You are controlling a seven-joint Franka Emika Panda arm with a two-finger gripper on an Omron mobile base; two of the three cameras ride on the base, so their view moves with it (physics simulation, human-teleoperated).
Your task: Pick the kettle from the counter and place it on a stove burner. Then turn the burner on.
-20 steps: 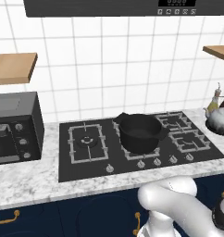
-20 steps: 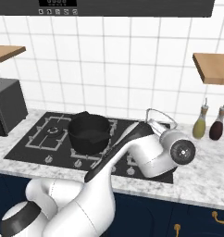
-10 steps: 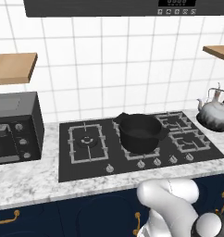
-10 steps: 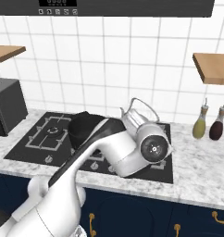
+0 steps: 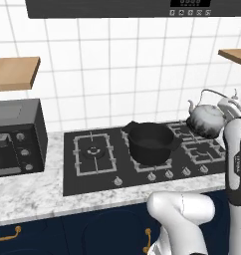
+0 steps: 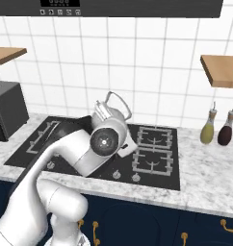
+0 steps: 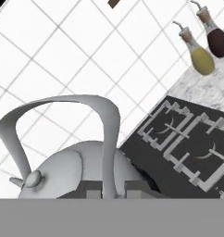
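A: Moved a good way left over the last second: kettle (image 5: 206, 121) off the counter (image 6: 205, 182) and hanging in the air over the right-hand grates (image 6: 152, 149).

B: And the gripper (image 7: 113, 187)?

A: Pressed almost together, pinching the kettle's thin wire handle (image 7: 110, 139) between the finger tips (image 7: 90, 189). Hangs just below the hand, spout (image 5: 190, 105) pointing away toward the pot (image 5: 151, 142).

B: So, pick done?

A: Looks done. Lifted clear, touching neither grate nor counter. Placing only under way.

B: Where to set it down?

A: Hard to say for certain. Directly beneath the gripper, two small grates, both bare. Next along, past the kettle's spout, the black pot sitting on the middle ring. Beyond the pot, farthest from the gripper, a free burner (image 5: 94, 151) with a round ring in a square grate. Probably that one, which would mean carrying on over the pot.

B: Then what is left?

A: Lowering onto a burner, letting go of the handle, then reaching down to the row of knobs (image 5: 151, 176) at the front edge of the cooktop (image 5: 92, 182), nearer the base than the gripper. Nothing turned so far, to judge by the unlit rings.

B: Anything close by to mind?

A: Two bottles (image 6: 216, 129) well off on the far side, away from the pot. No concern.
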